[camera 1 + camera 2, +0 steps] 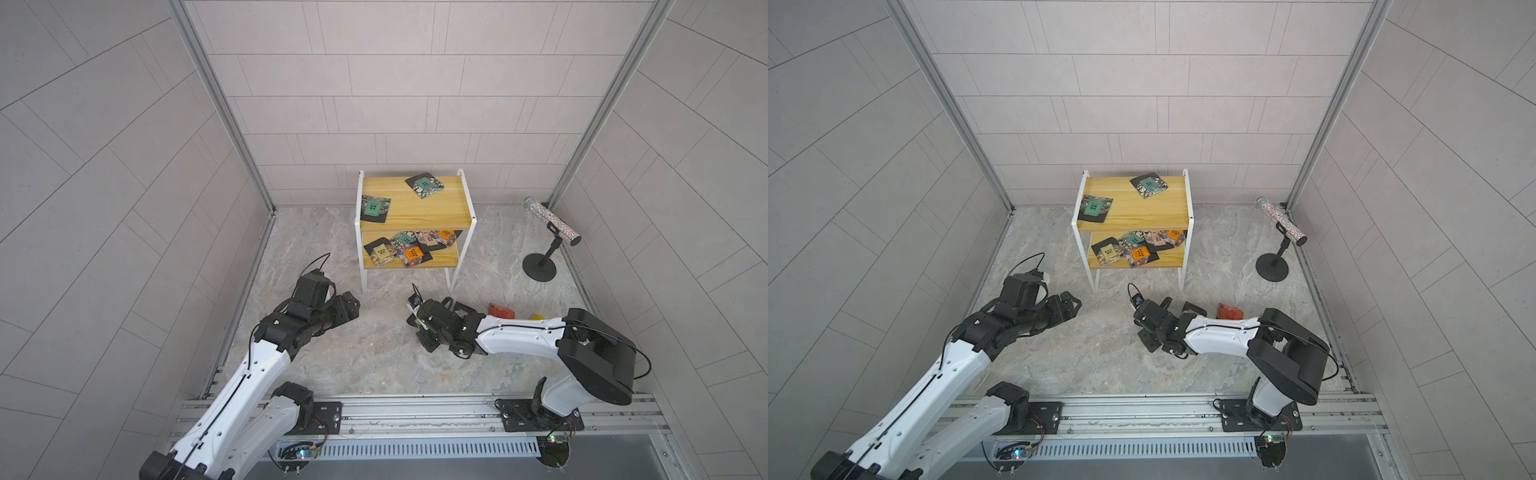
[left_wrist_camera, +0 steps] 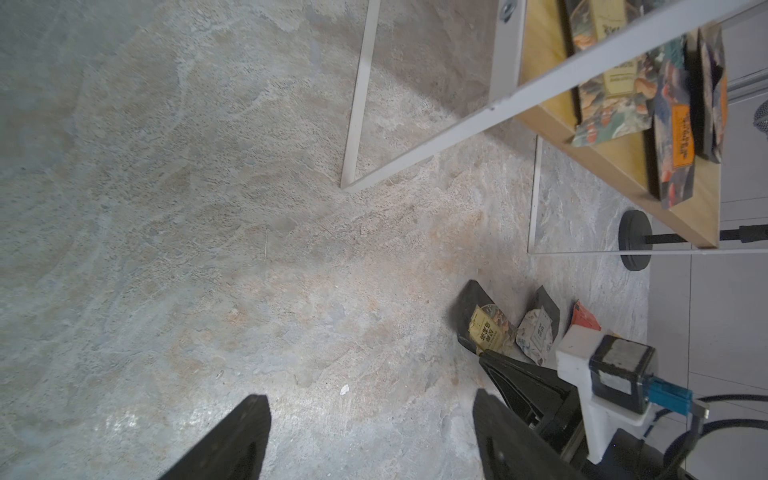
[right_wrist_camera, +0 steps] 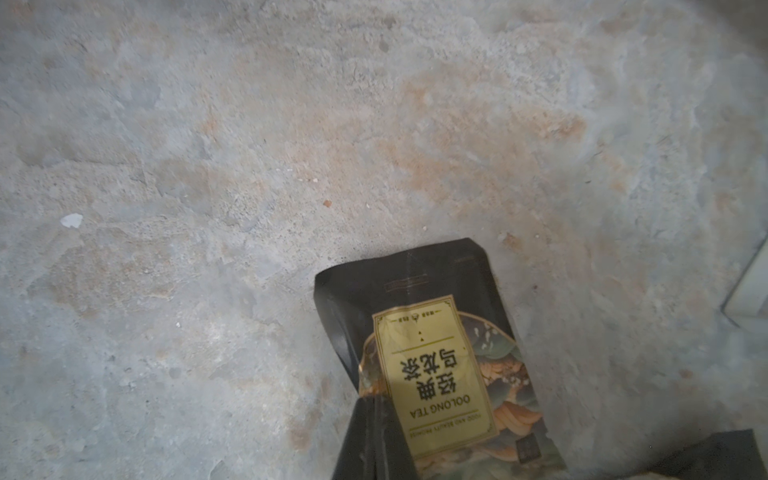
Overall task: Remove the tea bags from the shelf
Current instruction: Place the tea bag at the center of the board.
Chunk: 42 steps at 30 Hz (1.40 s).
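Two black-edged, busy-printed square tea bags (image 1: 424, 185) lie on the top yellow board of the white-framed two-tier shelf (image 1: 432, 210), and more overlap on its lower board. A yellow-labelled oolong sachet (image 3: 432, 374) is off the shelf, pinched by the right gripper (image 3: 376, 415) above the mottled grey stone floor (image 1: 374, 365). The left gripper (image 2: 370, 399) hovers nearby with its jaws spread.

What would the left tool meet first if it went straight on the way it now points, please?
Most likely the bare floor just short of the shelf leg; the left tool tilts downward, though depth is uncertain.
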Tool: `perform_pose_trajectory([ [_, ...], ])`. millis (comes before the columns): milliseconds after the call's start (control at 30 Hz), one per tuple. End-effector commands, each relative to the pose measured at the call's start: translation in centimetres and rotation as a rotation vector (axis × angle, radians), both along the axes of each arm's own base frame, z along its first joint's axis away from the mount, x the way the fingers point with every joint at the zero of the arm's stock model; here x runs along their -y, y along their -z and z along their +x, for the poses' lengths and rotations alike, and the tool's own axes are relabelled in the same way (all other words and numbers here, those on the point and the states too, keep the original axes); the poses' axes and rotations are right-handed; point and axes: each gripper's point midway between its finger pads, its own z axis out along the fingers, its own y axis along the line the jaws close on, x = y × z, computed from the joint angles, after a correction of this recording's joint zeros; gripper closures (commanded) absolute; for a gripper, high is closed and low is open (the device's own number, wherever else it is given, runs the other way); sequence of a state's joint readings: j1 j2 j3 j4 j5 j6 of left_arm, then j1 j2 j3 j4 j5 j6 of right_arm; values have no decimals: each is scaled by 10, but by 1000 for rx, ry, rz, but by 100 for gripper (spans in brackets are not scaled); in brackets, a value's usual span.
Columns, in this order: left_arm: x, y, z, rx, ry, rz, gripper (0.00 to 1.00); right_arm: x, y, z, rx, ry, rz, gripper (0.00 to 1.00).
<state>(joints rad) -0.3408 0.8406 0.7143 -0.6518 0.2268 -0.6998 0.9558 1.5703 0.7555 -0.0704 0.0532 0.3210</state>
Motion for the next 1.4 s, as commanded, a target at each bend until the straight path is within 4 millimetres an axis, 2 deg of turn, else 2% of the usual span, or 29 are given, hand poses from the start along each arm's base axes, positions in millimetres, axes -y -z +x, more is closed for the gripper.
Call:
perform_pose_trajectory([
  [0, -1, -14, 3, 40, 1, 8, 15, -10, -5, 1, -12, 3, 37, 100],
  [167, -2, -15, 3, 46, -3, 11, 15, -10, -8, -1, -25, 1, 25, 86],
  [300, -2, -16, 3, 49, -6, 10, 15, -10, -18, -2, -25, -7, 17, 77],
  [700, -3, -38, 5, 94, 0, 11, 15, -1, -68, -4, 45, -6, 43, 68],
  [1133, 0, -86, 19, 162, 24, 28, 17, 0, -146, 1, 137, -16, 111, 57],
  [1367, 8, -118, 33, 189, 28, 0, 18, -1, -176, 2, 143, -25, 109, 51],
])
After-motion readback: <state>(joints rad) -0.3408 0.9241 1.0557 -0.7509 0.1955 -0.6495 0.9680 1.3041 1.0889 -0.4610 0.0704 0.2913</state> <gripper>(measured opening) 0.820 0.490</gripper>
